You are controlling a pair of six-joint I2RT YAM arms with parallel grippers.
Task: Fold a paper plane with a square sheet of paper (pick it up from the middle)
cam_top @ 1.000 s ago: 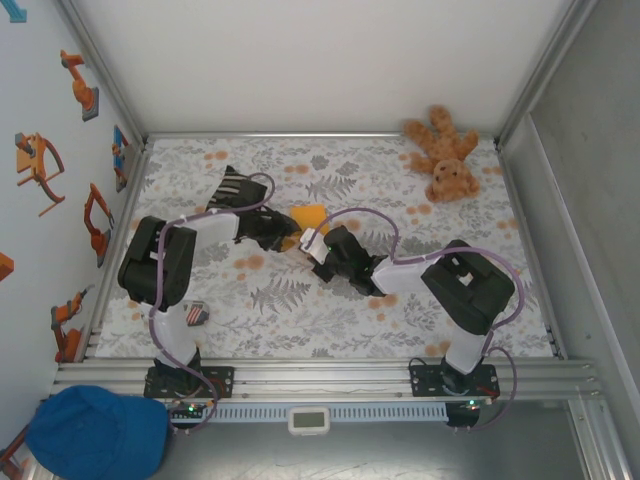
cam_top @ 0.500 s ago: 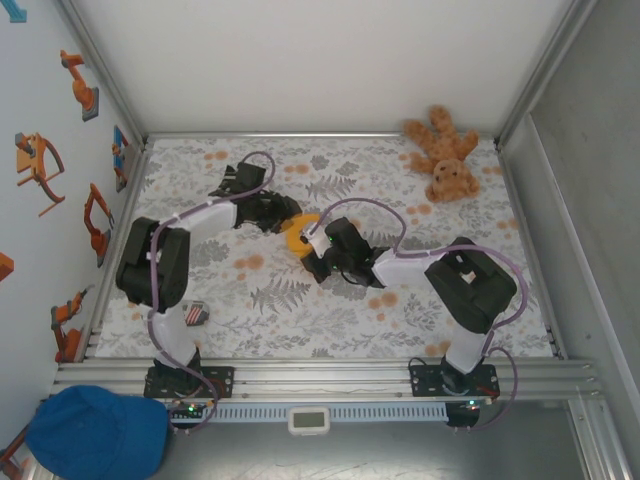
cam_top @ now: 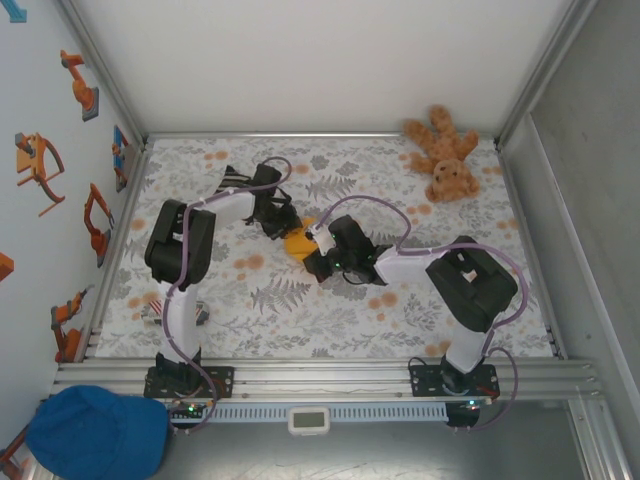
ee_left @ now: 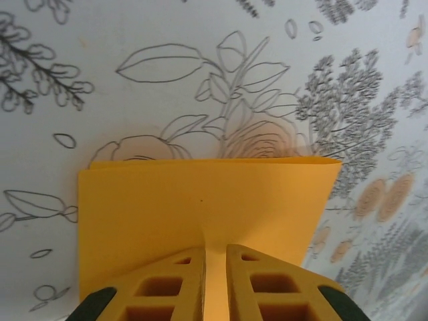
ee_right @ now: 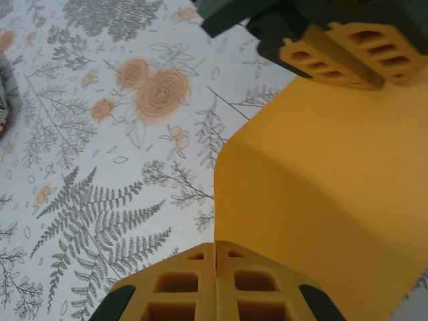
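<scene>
In the last second my left gripper [ee_left: 215,249] has been closing on one edge of the paper [ee_left: 200,200]; before, its fingers were standing wider. My right gripper [ee_right: 215,249] stays clamped on another edge. So the paper, already folded double, is now held by my right gripper only over the middle of the table [cam_top: 330,310], and it bends a little. I judge that the first fold is made and the crease can be pressed next.

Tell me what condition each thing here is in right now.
square sheet of paper: folded double, bowed, held by the right gripper only
left gripper: closing on the paper
right gripper: shut on the paper's edge
teddy bear: lying flat in the far right corner
</scene>
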